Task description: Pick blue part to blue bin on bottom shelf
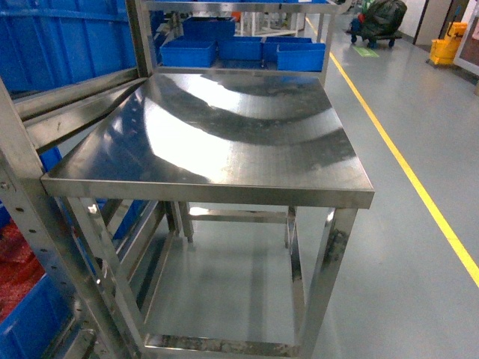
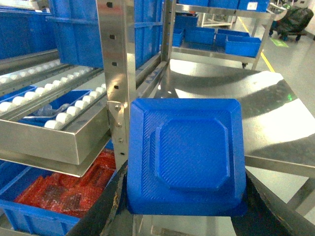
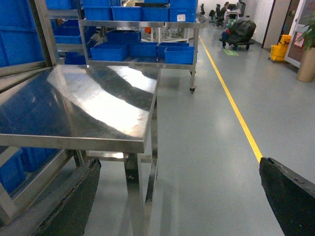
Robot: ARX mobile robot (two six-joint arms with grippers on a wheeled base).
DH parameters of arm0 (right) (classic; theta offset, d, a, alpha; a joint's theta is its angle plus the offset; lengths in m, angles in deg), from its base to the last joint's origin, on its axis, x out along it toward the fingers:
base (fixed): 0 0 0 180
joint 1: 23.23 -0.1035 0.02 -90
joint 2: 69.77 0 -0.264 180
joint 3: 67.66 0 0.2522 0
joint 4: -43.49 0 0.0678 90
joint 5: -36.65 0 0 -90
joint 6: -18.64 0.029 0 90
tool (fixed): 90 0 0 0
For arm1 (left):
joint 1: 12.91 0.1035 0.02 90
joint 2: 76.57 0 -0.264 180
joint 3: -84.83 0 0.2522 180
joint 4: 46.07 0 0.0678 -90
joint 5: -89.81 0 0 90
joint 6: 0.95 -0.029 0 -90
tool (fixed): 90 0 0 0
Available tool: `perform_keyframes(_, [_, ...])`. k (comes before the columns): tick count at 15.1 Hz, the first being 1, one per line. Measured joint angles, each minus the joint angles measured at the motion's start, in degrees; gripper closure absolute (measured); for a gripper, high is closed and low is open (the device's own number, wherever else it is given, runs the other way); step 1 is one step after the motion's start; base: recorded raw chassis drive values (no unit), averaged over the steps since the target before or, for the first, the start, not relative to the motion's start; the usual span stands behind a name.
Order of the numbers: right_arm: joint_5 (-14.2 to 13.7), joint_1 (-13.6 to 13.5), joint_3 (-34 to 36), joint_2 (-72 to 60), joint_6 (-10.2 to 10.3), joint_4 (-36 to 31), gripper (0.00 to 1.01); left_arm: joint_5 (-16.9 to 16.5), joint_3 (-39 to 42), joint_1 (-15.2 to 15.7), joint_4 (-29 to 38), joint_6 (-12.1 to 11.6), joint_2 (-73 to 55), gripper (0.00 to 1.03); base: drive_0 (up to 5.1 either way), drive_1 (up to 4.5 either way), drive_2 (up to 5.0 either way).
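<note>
One blue part (image 2: 186, 156), square with clipped corners and a raised centre panel, held upright between the two dark fingers (image 2: 106, 209) of the left hand (image 2: 184, 216), closed on its lower edge, beside the rack's perforated steel post (image 2: 118, 73). To its left, a shelf (image 2: 47, 142): a steel lip, rows of white rollers (image 2: 64, 115), one blue bin (image 2: 51, 104) resting on them. Below that, one blue crate of red parts (image 2: 64, 194). One bare steel desk (image 1: 217, 134) ahead in the head view. Right hand (image 3: 182, 196) spread wide, two black fingers (image 3: 288, 194) well apart, gripping nothing, over grey floor. One yellow floor line (image 1: 408, 168); four blue bins (image 1: 243, 51) on a far shelf.
</note>
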Motion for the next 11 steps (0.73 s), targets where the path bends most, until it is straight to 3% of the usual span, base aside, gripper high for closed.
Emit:
perform_keyframes(5, [-0.02,0.0,0.0,-0.02,0.0,0.2,0.03,0.07,0.0,0.02,-0.04,0.0,0.33,0.59,0.0,0.0,0.0])
perform_keyframes(11, [0.0,0.0,0.0,-0.02,0.0,0.26,0.03,0.0,0.0,-0.02,-0.04,0.0,0.33,0.59,-4.9,3.05,1.8])
